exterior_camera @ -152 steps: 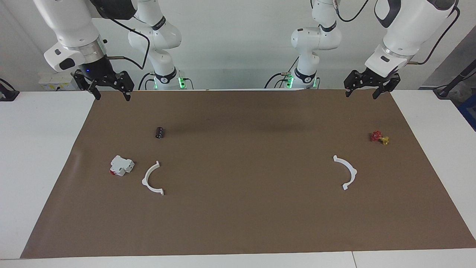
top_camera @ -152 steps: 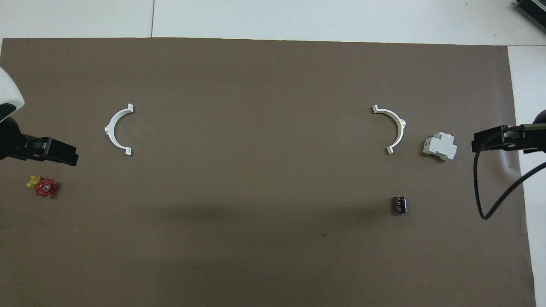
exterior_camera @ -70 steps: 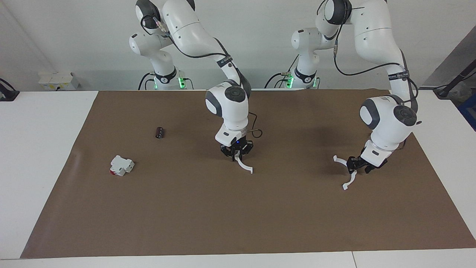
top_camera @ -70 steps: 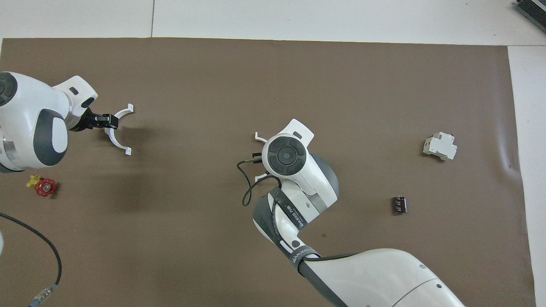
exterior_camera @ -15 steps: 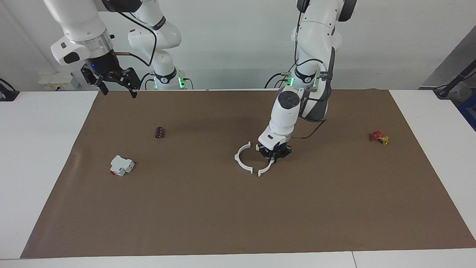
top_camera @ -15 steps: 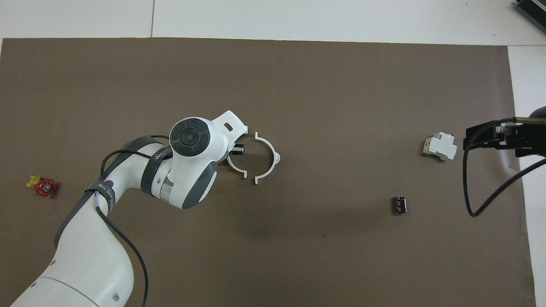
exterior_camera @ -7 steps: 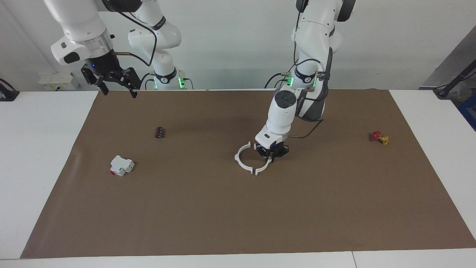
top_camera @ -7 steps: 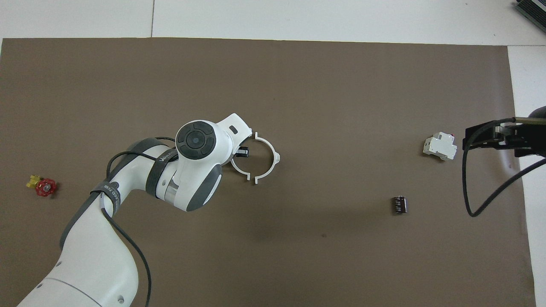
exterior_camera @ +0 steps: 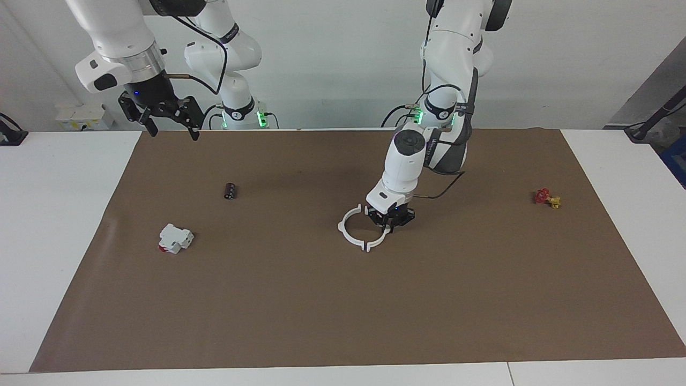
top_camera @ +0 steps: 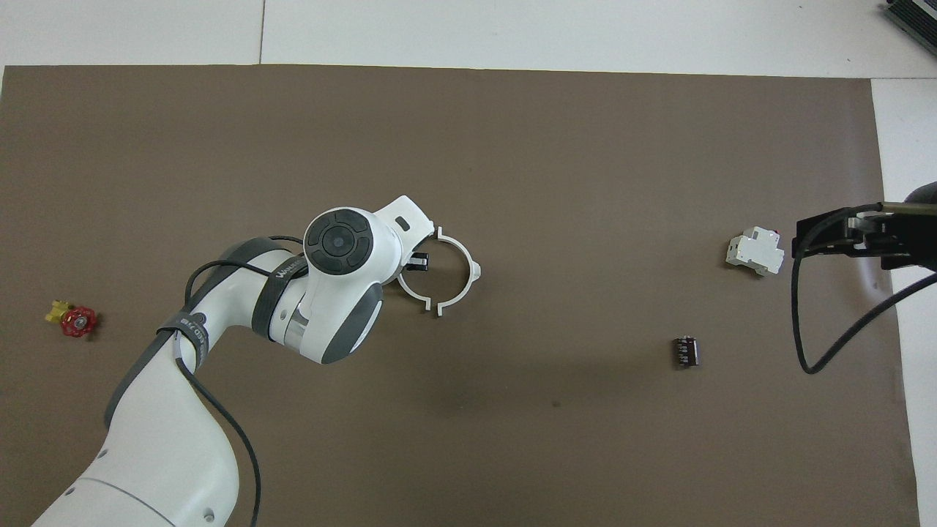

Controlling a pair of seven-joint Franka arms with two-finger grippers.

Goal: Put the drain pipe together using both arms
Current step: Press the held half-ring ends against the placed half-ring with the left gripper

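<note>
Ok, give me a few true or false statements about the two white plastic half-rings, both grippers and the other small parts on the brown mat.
1. The left gripper is shut on one thin white plastic half-ring. True.
2. The other white half-ring lies beside the blocky white box. False: it lies mid-mat, meeting the held half.
3. The right gripper is open, holding nothing. True.
4. The small red-and-yellow piece sits inside the ring. False: it lies toward the left arm's end.
</note>
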